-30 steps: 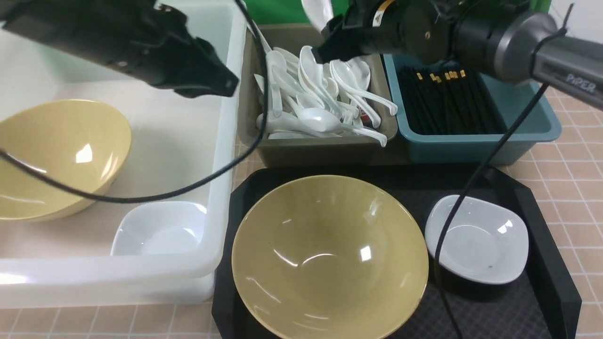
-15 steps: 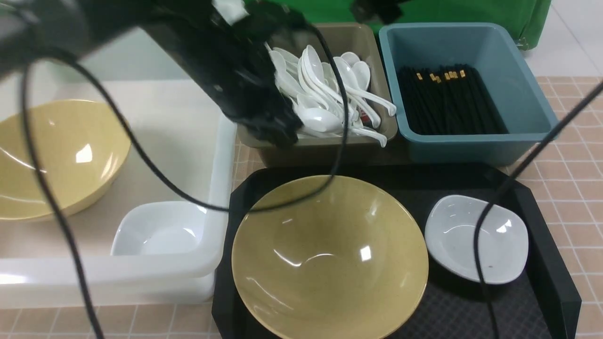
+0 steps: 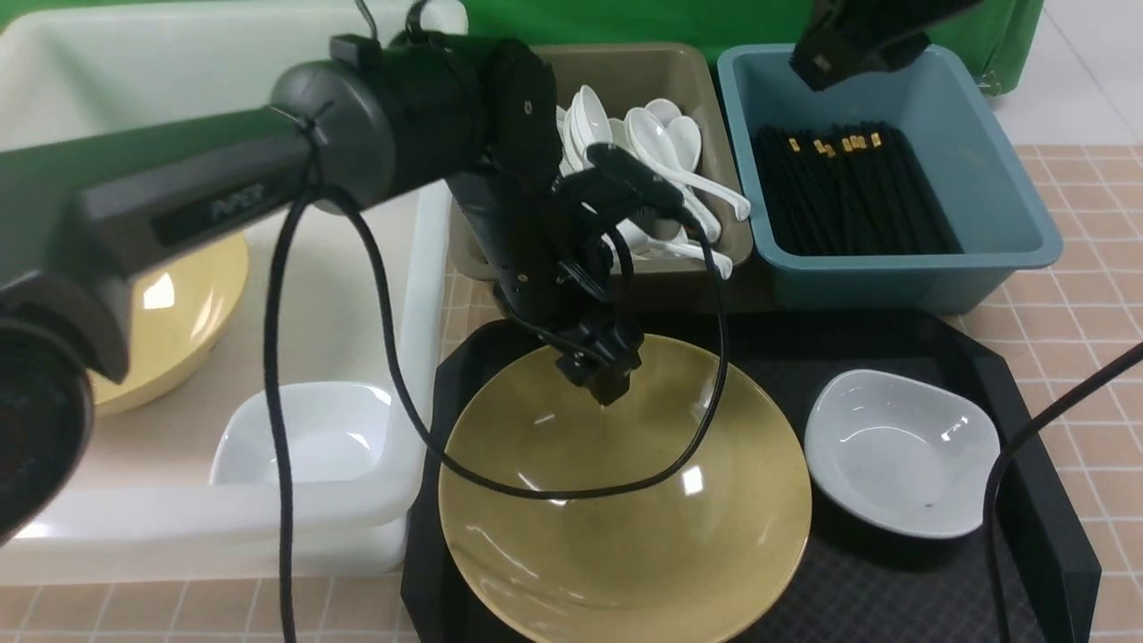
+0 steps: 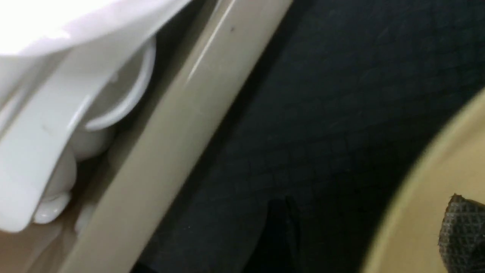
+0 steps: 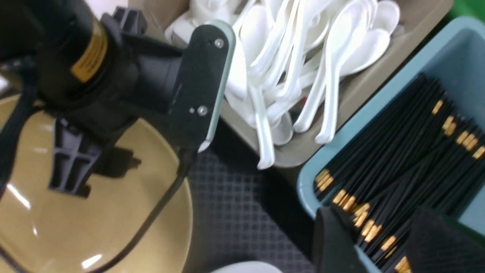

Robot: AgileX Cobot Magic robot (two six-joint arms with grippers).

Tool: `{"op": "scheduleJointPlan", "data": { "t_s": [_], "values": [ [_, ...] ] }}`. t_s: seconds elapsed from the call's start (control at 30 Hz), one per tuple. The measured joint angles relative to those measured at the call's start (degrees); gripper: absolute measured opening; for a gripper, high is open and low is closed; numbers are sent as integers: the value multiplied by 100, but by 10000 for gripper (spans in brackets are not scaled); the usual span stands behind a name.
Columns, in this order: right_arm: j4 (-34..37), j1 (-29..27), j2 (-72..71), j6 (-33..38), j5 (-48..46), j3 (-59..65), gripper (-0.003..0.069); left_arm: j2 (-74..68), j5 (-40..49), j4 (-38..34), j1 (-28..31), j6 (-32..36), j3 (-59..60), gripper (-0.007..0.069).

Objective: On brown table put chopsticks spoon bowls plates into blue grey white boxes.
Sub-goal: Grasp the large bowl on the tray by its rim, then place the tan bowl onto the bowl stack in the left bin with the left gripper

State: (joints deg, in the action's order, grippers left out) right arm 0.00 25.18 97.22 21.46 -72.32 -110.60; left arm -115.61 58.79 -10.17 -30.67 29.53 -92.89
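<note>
A large yellow bowl (image 3: 625, 500) and a small white plate (image 3: 902, 455) sit on the black tray. My left gripper (image 3: 594, 362) (image 4: 371, 235) points down at that bowl's far rim, open. One fingertip (image 4: 464, 231) is over the bowl's inside and the other over the tray. My right gripper (image 3: 853, 40) (image 5: 386, 246) hangs open and empty above the chopsticks (image 3: 848, 196) in the blue box (image 3: 893, 277). Several spoons (image 3: 661, 147) fill the grey box (image 3: 643, 67). The white box (image 3: 429, 268) holds a second bowl (image 3: 179, 304) and a plate (image 3: 304, 438).
The black octagonal tray (image 3: 1027, 500) lies on the brown tiled table (image 3: 1089, 295), in front of the grey and blue boxes. My left arm and its cable loop hang over the white box and the bowl. A green backdrop stands behind the boxes.
My left arm has swung right from over the white box and come down to the tray bowl's far rim, its jaws opening. My right arm has left the grey box and risen over the blue box.
</note>
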Motion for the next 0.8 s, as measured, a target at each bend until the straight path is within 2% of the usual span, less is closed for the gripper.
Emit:
{"op": "scheduleJointPlan", "data": {
  "t_s": [0.1, 0.27, 0.3, 0.33, 0.4, 0.53, 0.73, 0.8],
  "values": [
    [0, 0, 0, 0, 0, 51, 287, -84, -12, 85, 0, -54, 0, 450],
    [277, 0, 0, 360, 0, 52, 221, -115, 20, 102, -6, -298, 0, 228],
    [342, 0, 0, 430, 0, 52, 211, -110, 39, 102, -6, -295, 0, 211],
    [541, 0, 0, 588, 0, 57, 178, -80, 206, 58, 1, -364, -11, 136],
    [734, 0, 0, 753, 0, 57, 130, -34, 239, -115, 16, -545, -30, 83],
    [831, 72, -21, 976, 0, 63, 43, 175, 407, -205, 11, -782, -48, 37],
    [825, 521, -187, 1266, 0, 28, 36, 968, 480, -320, 242, -876, -8, 7],
    [831, 880, -238, 1373, -7, -140, 36, 1526, 536, -631, 731, -810, 6, 8]
  ]
}}
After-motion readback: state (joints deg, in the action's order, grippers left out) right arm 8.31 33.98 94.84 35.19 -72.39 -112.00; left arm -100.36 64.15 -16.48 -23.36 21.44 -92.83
